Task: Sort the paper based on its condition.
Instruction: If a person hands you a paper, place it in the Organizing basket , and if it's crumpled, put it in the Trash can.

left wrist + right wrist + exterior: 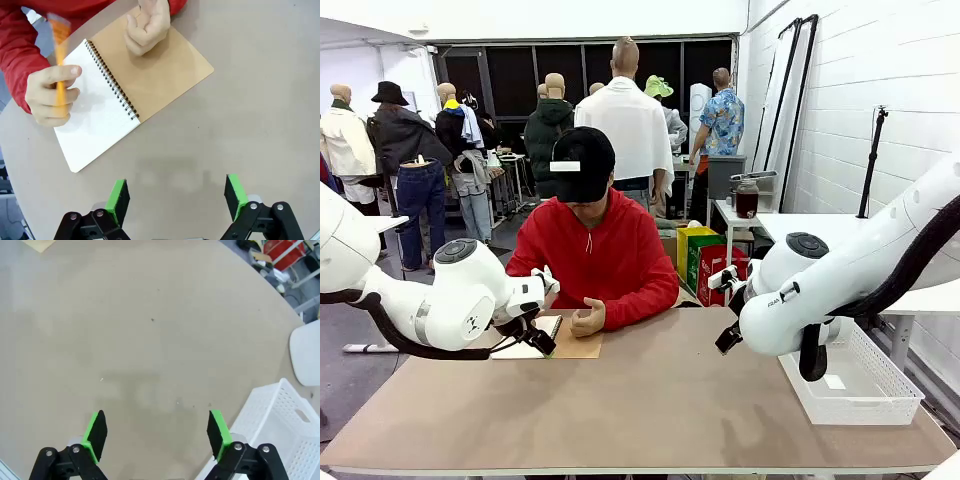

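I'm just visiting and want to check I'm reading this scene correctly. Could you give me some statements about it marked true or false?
The spiral notebook lies open on the table. True.
The left robot hand grips a sheet. False: it is open and empty above bare table.
The person's hand holds an orange pencil over the white page. True.
The white basket sits on the robot's left. False: it sits on its right.
The right robot hand is shut. False: it is open.

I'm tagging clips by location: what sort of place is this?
Probably a robotics lab or test workshop: a white left arm and right arm at a plain table, a person seated opposite, a painted block wall alongside.
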{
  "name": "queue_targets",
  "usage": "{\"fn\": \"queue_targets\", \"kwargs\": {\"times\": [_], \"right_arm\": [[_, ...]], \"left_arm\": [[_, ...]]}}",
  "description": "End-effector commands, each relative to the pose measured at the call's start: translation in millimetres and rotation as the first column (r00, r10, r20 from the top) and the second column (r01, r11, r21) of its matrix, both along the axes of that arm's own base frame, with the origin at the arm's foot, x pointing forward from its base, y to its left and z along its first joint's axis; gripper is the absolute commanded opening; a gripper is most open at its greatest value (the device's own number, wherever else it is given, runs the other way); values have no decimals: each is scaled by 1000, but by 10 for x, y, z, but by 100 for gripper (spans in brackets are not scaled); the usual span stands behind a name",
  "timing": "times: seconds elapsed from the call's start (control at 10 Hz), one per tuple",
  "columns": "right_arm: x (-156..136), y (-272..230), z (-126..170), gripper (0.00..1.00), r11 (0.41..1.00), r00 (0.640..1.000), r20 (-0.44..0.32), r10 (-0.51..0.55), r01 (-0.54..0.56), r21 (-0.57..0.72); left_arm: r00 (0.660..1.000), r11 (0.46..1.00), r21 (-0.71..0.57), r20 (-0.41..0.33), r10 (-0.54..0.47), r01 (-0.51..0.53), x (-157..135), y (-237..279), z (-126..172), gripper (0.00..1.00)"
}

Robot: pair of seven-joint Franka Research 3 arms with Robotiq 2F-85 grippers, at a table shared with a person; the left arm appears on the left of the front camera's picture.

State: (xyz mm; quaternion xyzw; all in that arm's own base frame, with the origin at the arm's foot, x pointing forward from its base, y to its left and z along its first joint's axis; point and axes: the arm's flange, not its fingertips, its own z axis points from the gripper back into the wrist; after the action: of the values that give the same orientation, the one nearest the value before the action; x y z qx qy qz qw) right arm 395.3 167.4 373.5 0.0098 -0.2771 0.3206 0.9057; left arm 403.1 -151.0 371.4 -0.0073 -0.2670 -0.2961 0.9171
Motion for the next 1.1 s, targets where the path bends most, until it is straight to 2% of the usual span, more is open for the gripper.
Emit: {"fn": "queue_targets", "kwargs": {"times": [0.0,1.0], "right_arm": [[0,0,0,100,1000,1000,0,0,0,0],[0,0,0,100,1000,1000,0,0,0,0]], "left_arm": [[1000,1000,0,0,0,0,-1,0,1,100],[1000,1000,0,0,0,0,-1,0,1,100]]}}
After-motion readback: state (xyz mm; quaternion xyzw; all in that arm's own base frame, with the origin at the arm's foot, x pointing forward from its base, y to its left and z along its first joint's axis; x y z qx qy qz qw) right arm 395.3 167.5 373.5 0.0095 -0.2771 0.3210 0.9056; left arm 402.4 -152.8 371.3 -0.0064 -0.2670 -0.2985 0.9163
